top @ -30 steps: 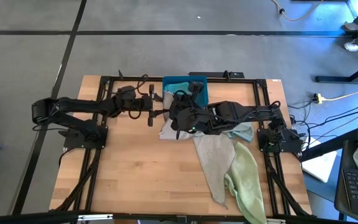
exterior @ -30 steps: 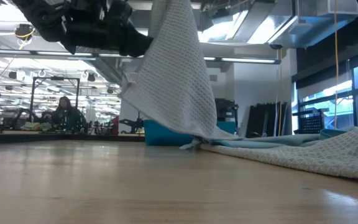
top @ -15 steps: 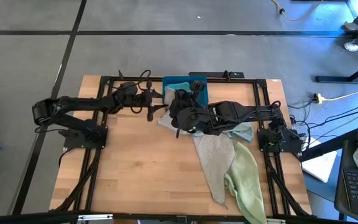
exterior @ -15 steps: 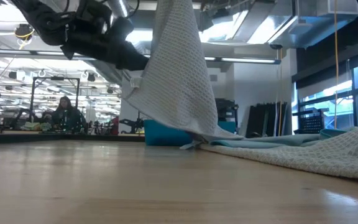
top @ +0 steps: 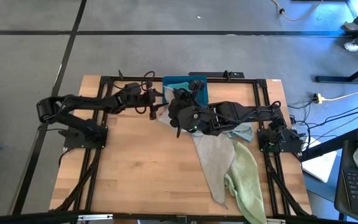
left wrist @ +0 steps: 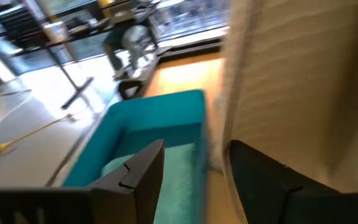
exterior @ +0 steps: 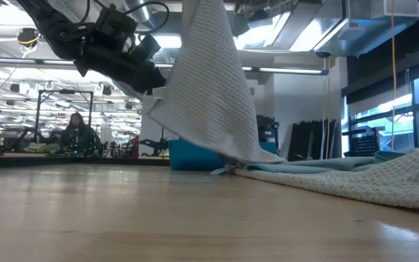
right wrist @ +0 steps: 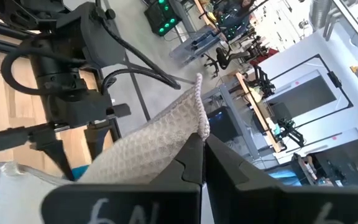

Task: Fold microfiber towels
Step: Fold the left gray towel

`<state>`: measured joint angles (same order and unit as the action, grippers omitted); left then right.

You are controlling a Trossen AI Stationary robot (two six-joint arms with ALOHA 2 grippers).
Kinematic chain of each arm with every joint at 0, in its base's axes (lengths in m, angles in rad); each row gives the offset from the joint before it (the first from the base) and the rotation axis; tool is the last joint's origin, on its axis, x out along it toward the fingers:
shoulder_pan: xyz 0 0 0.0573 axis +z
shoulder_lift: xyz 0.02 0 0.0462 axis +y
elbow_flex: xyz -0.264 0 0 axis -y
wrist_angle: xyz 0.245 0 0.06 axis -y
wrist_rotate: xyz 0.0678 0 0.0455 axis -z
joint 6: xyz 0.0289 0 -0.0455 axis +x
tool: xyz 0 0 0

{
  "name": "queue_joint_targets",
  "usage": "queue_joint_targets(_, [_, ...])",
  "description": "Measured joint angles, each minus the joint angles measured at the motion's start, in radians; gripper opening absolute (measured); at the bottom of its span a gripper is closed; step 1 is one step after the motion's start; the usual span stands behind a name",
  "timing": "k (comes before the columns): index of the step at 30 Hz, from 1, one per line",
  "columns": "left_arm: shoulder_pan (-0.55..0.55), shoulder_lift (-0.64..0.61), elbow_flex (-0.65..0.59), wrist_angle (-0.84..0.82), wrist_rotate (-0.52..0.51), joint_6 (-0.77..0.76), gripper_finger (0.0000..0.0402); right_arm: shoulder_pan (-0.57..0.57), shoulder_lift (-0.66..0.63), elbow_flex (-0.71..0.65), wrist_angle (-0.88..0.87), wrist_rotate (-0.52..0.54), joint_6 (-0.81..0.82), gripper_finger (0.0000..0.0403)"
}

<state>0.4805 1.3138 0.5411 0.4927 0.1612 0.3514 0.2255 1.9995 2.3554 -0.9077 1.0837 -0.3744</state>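
A pale grey-beige waffle towel [exterior: 206,87] hangs from my right gripper [right wrist: 202,146], which is shut on it above the table's far middle [top: 178,116]. The towel's lower edge [exterior: 228,161] rests on the table in front of the teal bin [top: 185,87]. My left gripper [left wrist: 194,180] is open beside the towel's left edge [left wrist: 235,81], level with it [top: 156,107]. The bin shows in the gap between its fingers. Whether its finger touches the towel, I cannot tell. It also shows in the low view [exterior: 155,76]. My right gripper pinches the towel between its two fingers near a corner [right wrist: 191,124], and the corner's tip [right wrist: 199,81] sticks out past them. The towel hangs below the hold, slack, with its lower end on the table.
A second grey-beige towel [top: 213,165] and a pale green one [top: 246,183] lie toward the near right. A pale blue towel [top: 246,132] lies under the right arm. A teal cloth [left wrist: 179,168] lies in the bin. Bare wood [top: 135,168] lies at the near left.
My left gripper has moved toward the table's far edge and toward the hanging towel's left edge, staying open. The part of the towel that hung in the air near my left gripper still hangs there.
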Motion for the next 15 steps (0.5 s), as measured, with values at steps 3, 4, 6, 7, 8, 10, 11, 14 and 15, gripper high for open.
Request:
queue_joint_targets(3, [-0.001, -0.022, 0.001, 0.001, -0.045, 0.007, 0.0165, 0.007, 0.000, 0.000, -0.002, 0.016, 0.000, 0.0008])
queue_joint_targets(4, [-0.001, -0.028, 0.000, -0.006, -0.048, 0.012, 0.0157, 0.011, 0.000, 0.000, -0.006, 0.024, 0.000, 0.0008])
queue_joint_targets(6, [-0.001, -0.047, 0.000, -0.020, -0.049, 0.019, 0.0130, 0.020, 0.000, 0.000, -0.011, 0.042, 0.000, 0.0008])
queue_joint_targets(7, [-0.001, -0.059, 0.000, -0.027, -0.054, 0.019, 0.0113, 0.025, 0.000, 0.000, -0.015, 0.053, -0.001, 0.0008])
queue_joint_targets(8, [-0.001, -0.074, 0.000, -0.043, -0.062, 0.020, 0.0093, 0.031, 0.000, 0.000, -0.016, 0.062, 0.000, 0.0008])
queue_joint_targets(10, [-0.001, -0.105, 0.000, -0.066, -0.087, 0.031, 0.0048, 0.043, 0.000, 0.000, -0.027, 0.089, 0.002, 0.0008])
queue_joint_targets(11, [-0.001, -0.125, 0.000, -0.086, -0.092, 0.034, 0.0025, 0.049, 0.000, 0.000, -0.036, 0.102, 0.004, 0.0008])
queue_joint_targets(14, [-0.001, -0.192, 0.000, -0.123, -0.093, 0.036, 0.0009, 0.066, 0.000, 0.000, -0.069, 0.138, 0.031, 0.0008])
queue_joint_targets(15, [-0.001, -0.215, 0.000, -0.142, -0.093, 0.036, 0.0009, 0.070, 0.000, 0.000, -0.076, 0.146, 0.039, 0.0008])
